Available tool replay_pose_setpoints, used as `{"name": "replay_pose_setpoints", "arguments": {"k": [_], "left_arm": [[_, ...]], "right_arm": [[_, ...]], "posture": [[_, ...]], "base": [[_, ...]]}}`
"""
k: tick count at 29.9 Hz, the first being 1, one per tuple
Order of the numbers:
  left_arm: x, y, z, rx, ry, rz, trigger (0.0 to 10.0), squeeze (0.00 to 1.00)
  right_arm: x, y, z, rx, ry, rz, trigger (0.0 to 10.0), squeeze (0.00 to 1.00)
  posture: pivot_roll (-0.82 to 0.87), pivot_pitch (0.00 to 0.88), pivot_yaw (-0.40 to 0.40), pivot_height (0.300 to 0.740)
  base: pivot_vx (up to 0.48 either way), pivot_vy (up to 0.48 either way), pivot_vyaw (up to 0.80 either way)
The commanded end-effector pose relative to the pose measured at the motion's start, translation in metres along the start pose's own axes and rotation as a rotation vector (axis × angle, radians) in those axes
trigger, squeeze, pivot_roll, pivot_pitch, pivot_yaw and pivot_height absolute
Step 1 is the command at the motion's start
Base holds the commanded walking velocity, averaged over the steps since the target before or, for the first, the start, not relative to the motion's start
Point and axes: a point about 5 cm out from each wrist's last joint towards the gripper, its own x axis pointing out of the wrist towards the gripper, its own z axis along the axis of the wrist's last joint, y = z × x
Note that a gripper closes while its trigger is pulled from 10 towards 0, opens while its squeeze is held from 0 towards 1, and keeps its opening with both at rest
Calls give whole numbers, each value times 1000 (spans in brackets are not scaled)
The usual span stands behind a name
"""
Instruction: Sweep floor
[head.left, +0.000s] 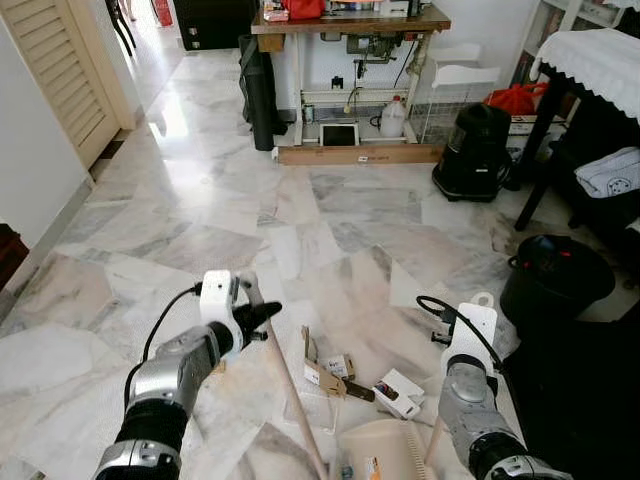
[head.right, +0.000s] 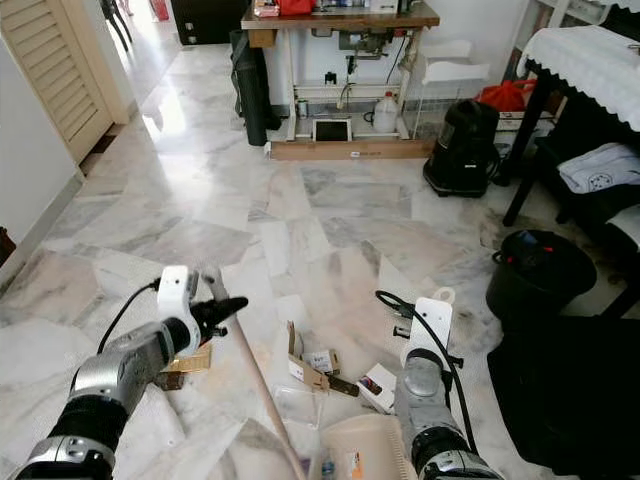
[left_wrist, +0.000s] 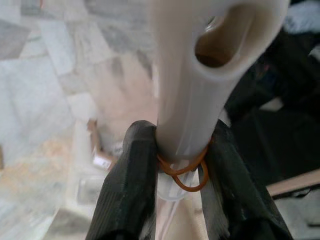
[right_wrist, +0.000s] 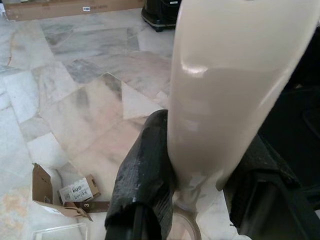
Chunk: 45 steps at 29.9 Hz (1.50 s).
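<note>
1. Left eye view: I stand over a marble floor. My left gripper is closed around the top of a pale broom handle that slants down and toward my right. My right gripper, hidden behind its white wrist camera, is at the cream dustpan handle; the cream dustpan sits on the floor just below. The litter lies between my two tools: one torn brown cardboard box and one small white and dark carton, just right of the broom stick and just above the dustpan's mouth. One black vacuum cleaner and one black bin stand well apart to the right.

2. Right eye view: the same layout. A scrap of brown cardboard lies under my left forearm. The writing on the litter is too small to read here.

3. Left wrist view: my two black fingers clamp a white tubular handle with a hanging hole, and an orange rubber band circles it between them.

4. Right wrist view: my two black fingers grip the cream handle tightly. The cardboard box lies on the floor beyond, with a small label reading roughly "ong", upside down.
</note>
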Motion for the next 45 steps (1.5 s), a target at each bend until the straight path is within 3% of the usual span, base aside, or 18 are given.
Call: {"name": "replay_pose_setpoints", "arguments": {"k": [1, 9, 14, 16, 18, 19, 22, 23, 26, 28, 32, 37, 39, 41, 45], "left_arm": [[3, -7, 10, -92, -64, -70, 10000, 0], [3, -9, 19, -126, -104, -93, 10000, 0], [2, -9, 26, -90, -139, -87, 10000, 0], [-1, -10, 37, -67, -207, -83, 10000, 0], [-7, -12, 54, 27, -302, -63, 10000, 0], [-7, -12, 54, 27, -302, -63, 10000, 0], [-23, -19, 84, 120, -504, -39, 10000, 0], [-23, -19, 84, 120, -504, -39, 10000, 0], [-35, -25, 100, 185, -623, -24, 10000, 0], [-42, -30, 109, 280, -687, 5, 10000, 0], [-46, -34, 113, 353, -725, 30, 10000, 0], [-44, -33, 105, 442, -705, 64, 10000, 0], [-44, -33, 105, 442, -705, 64, 10000, 0], [-43, -32, 97, 520, -683, 78, 10000, 0], [-41, -30, 88, 573, -657, 90, 10000, 0]], "right_arm": [[-5, 0, -20, 20, 112, -4, 10000, 0], [-5, -1, -21, 38, 130, -4, 10000, 0], [-5, -1, -22, 47, 136, -2, 10000, 0], [-5, -1, -22, 54, 138, 2, 10000, 0], [-5, -2, -23, 69, 146, 0, 10000, 0], [-5, -2, -23, 69, 146, 0, 10000, 0], [-6, -3, -25, 87, 157, -3, 10000, 0], [-6, -3, -25, 87, 157, -3, 10000, 0], [-6, -4, -26, 96, 160, 1, 10000, 0], [-6, -3, -27, 102, 164, 4, 10000, 0], [-6, -3, -27, 110, 166, 9, 10000, 0], [-6, -2, -26, 127, 163, 20, 10000, 0], [-6, -2, -26, 127, 163, 20, 10000, 0], [-4, -3, -21, 179, 134, 44, 10000, 0], [-3, -3, -16, 239, 97, 78, 10000, 0]], "posture": [[9, 0, 28, 740], [16, 0, 27, 740], [21, 0, 26, 740], [22, 0, 26, 740], [27, 0, 27, 740], [27, 0, 27, 740], [31, 0, 29, 740], [31, 0, 29, 740], [33, 0, 29, 740], [43, 0, 28, 740], [44, 0, 29, 740], [42, 0, 30, 740], [42, 0, 30, 740], [41, 0, 31, 740], [40, 0, 31, 740]], "base": [[0, 0, 0], [0, 0, 0], [0, 0, 0], [0, 0, 0], [0, 0, 0], [0, 0, 0], [0, 0, 0], [0, 0, 0], [0, 0, 0], [0, 0, 0], [0, 0, 0], [0, 0, 0], [0, 0, 0], [0, 0, 0], [0, 0, 0]]}}
